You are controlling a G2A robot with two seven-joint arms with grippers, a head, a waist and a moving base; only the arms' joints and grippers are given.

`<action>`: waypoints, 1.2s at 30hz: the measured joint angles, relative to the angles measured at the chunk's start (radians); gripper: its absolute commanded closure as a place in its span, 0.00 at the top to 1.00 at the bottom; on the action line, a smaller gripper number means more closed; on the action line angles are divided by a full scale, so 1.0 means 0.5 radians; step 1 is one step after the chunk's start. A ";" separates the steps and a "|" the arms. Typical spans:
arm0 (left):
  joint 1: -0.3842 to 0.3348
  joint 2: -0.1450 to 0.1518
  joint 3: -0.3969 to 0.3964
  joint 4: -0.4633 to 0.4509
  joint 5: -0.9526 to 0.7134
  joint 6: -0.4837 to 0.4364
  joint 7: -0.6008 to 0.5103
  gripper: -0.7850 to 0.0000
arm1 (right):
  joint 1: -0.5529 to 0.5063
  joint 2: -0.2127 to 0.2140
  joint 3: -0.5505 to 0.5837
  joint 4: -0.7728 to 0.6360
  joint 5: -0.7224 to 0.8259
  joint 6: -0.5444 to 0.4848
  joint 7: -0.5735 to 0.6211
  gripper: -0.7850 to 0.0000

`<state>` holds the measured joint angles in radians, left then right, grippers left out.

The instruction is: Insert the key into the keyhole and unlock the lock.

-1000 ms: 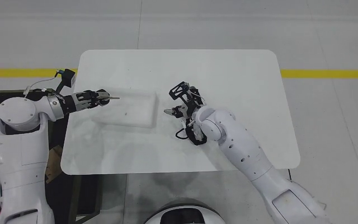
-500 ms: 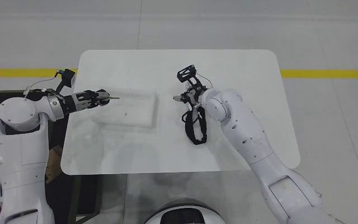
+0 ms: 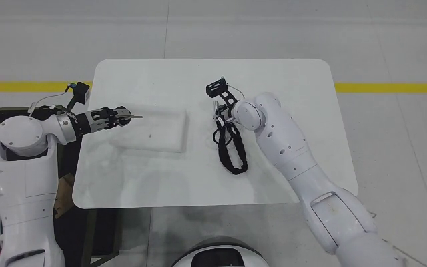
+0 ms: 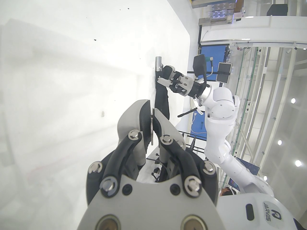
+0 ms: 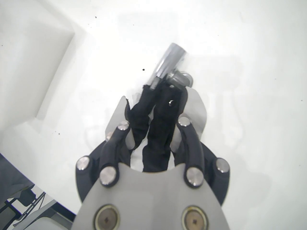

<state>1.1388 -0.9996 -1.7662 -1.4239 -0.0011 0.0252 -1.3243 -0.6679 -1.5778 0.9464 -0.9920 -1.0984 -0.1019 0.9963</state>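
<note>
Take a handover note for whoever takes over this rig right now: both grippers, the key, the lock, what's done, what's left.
Left gripper: jaws shut on the key, held over the left end of the white tray.
Right gripper: jaws closing on the cable lock near its metal end, mid-table; its black loop lies on the table.
Done: key gripped.
Left: bring them together, insert, turn. They are far apart.

Bright overhead light washes out the white table (image 3: 280, 87), shadows faint.
</note>
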 measured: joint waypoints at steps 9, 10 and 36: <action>0.000 0.000 0.000 0.000 0.000 0.000 0.000 0.00 | 0.016 -0.047 0.125 -0.008 -0.043 -0.067 0.004 0.13; 0.000 0.000 0.000 0.000 0.000 0.000 0.000 0.00 | 0.012 -0.047 0.148 -0.031 -0.037 -0.080 0.031 0.26; 0.000 0.000 0.000 0.000 0.000 0.000 0.000 0.00 | -0.079 -0.166 0.243 -0.076 -0.249 -0.149 0.152 0.43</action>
<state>1.1388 -0.9996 -1.7662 -1.4239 -0.0012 0.0252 -1.3243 -0.7072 -1.6609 1.0680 -1.0298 -1.2231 -0.1765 1.0722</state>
